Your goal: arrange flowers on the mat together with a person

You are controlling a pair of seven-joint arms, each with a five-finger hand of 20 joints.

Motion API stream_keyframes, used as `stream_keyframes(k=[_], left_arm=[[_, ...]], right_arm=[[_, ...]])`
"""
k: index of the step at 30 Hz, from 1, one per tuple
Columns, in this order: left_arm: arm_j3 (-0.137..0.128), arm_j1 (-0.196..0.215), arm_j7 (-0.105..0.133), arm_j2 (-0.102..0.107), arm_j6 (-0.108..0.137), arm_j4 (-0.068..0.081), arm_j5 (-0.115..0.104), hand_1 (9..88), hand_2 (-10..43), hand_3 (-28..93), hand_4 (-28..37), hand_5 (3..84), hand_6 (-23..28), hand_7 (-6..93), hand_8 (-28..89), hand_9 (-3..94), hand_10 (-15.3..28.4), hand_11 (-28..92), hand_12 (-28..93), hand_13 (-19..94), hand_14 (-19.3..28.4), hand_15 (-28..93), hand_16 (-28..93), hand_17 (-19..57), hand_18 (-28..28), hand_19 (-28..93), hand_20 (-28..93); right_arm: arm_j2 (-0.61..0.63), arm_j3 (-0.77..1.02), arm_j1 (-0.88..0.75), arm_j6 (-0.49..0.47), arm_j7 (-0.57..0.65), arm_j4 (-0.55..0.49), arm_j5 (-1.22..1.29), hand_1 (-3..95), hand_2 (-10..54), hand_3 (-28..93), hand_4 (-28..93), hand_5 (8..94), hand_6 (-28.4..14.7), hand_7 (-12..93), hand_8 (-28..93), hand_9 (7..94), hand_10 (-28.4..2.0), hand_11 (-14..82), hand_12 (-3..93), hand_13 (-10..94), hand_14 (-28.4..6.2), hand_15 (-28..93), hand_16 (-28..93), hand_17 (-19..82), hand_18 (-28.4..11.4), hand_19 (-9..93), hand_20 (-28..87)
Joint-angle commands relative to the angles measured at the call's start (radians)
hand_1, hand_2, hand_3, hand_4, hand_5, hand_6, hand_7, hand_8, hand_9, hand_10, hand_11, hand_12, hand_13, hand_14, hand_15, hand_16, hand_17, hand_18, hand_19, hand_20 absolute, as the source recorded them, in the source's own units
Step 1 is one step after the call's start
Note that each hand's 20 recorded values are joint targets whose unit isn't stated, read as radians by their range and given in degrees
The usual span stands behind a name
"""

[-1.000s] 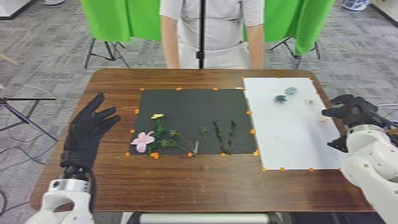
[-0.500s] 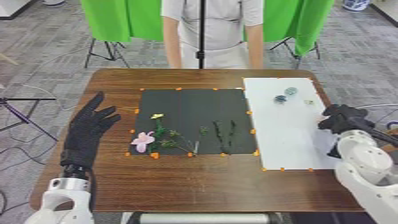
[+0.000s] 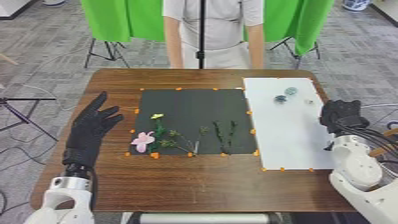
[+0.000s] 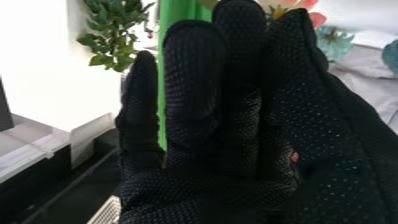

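Note:
On the dark mat (image 3: 182, 102), a pink flower (image 3: 142, 141) lies at the near-left corner, with a yellow flower (image 3: 157, 116) beyond it. Green sprigs (image 3: 178, 140) spread beside them, and two dark green stems (image 3: 233, 132) lie near the mat's right side. Two bluish flowers (image 3: 291, 91) and a small pale one (image 3: 309, 101) rest on the white board. My right hand (image 3: 343, 114) is over the board's right edge; in the right wrist view that hand (image 4: 209, 115) has curled fingers, with a tiny pink spot beside its thumb. My left hand (image 3: 87, 132) lies open, left of the mat.
Orange clips (image 3: 155, 155) line the mat's edges and the white board (image 3: 293, 135). Brown tabletop (image 3: 195, 185) runs along the near side. In the right wrist view, leafy greenery (image 4: 114, 32), coral petals (image 4: 306, 4) and a teal flower (image 4: 333, 40) appear beyond the fingers.
My right hand has shifted slightly left onto the board's edge and turned, so its outline looks narrower than a second ago. My left hand has barely moved.

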Motion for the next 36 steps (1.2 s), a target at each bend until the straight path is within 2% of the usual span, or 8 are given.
stream_keyframes(k=[1, 6, 10, 13, 18, 28, 33, 36], left_arm=[[-0.023, 0.046, 0.022, -0.006, 0.024, -0.008, -0.025, 23.1, 3.0, 79, -28.3, 31.0, 3.8, 9.3, -8, 32.9, 17.7, 26, 11, 23, 24.5, 53, -9, -7.8, 22.3, 46, 14], [-0.045, 0.077, 0.041, -0.002, 0.041, -0.02, -0.03, 23.0, 2.8, 79, -28.3, 31.1, 3.8, 9.2, -8, 32.9, 17.7, 26, 11, 23, 24.6, 53, -9, -7.8, 22.4, 46, 14], [-0.061, 0.095, 0.06, -0.01, 0.061, -0.024, -0.045, 22.9, 2.7, 79, -28.3, 31.0, 3.7, 9.3, -8, 32.9, 17.7, 26, 11, 23, 24.5, 53, -9, -7.7, 22.3, 46, 14], [-0.056, 0.079, 0.069, -0.018, 0.049, -0.019, -0.072, 22.9, 2.8, 79, -28.3, 30.9, 3.7, 9.3, -8, 32.9, 17.7, 26, 11, 23, 24.5, 53, -9, -7.7, 22.3, 46, 14], [-0.05, 0.048, 0.055, -0.017, 0.034, -0.011, -0.057, 22.9, 2.8, 79, -28.3, 30.9, 3.6, 9.4, -8, 33.0, 17.7, 26, 11, 23, 24.6, 53, -9, -7.6, 22.4, 47, 15], [-0.053, 0.035, 0.044, -0.013, 0.029, -0.007, -0.053, 22.9, 2.8, 79, -28.3, 30.9, 3.7, 9.4, -8, 33.1, 17.8, 26, 11, 23, 24.6, 54, -9, -7.6, 22.5, 47, 15], [-0.059, 0.032, 0.033, -0.025, 0.016, -0.005, -0.043, 22.8, 2.8, 79, -28.3, 30.9, 3.7, 9.4, -8, 33.1, 17.8, 26, 11, 23, 24.6, 54, -9, -7.6, 22.5, 47, 15], [-0.056, 0.034, 0.039, -0.015, 0.022, -0.005, -0.052, 22.9, 2.8, 79, -28.3, 30.9, 3.7, 9.4, -8, 33.1, 17.9, 26, 11, 23, 24.6, 54, -9, -7.6, 22.4, 47, 15]], right_arm=[[-0.023, -0.048, 0.034, 0.127, -0.077, -0.198, -0.038, 58.9, -9.5, 61, -28, 83.4, 6.7, 21, -1, 92.8, -2.2, 12.8, 39.1, 78, -1.9, 54, 30, 24, -14.4, 69, 28], [-0.11, -0.227, 0.207, 0.06, -0.259, -0.295, 0.047, 57.8, -9.5, 63, -28, 83.6, 6.4, 21, 0, 92.9, -2.5, 13.2, 40.1, 77, -2.1, 55, 31, 23, -13.5, 69, 28], [-0.279, -0.449, 0.397, 0.044, -0.337, -0.219, 0.038, 56.9, -9.5, 65, -28, 83.0, 6.1, 21, 0, 91.9, -2.5, 14.1, 42.1, 76, -2.5, 56, 32, 22, -13.3, 69, 28], [-0.391, -0.546, 0.475, 0.009, -0.377, -0.157, 0.0, 56.7, -9.5, 65, -28, 82.8, 5.9, 21, 0, 91.2, -2.6, 15.0, 42.8, 75, -2.8, 56, 31, 22, -13.4, 69, 28], [-0.485, -0.628, 0.529, -0.043, -0.419, -0.099, -0.078, 56.4, -9.5, 66, -28, 82.6, 5.8, 22, 0, 90.6, -2.8, 16.1, 43.3, 75, -3.0, 57, 31, 21, -13.6, 69, 29], [-0.477, -0.743, 0.571, -0.077, -0.392, -0.081, -0.148, 55.6, -9.5, 66, -28, 82.0, 6.3, 23, -1, 88.2, -3.3, 19.1, 44.1, 73, -3.8, 58, 31, 20, -13.9, 68, 29], [-0.46, -0.767, 0.576, -0.107, -0.377, -0.074, -0.173, 54.5, -9.5, 66, -28, 81.8, 7.3, 23, -2, 78.3, -4.8, 19.7, 41.2, 63, -3.4, 57, 32, 17, -14.2, 64, 28], [-0.455, -0.766, 0.578, -0.132, -0.374, -0.072, -0.189, 54.2, -9.5, 66, -28, 81.6, 7.6, 24, -2, 75.5, -5.2, 19.8, 40.4, 60, -3.6, 57, 31, 17, -14.1, 63, 28]])
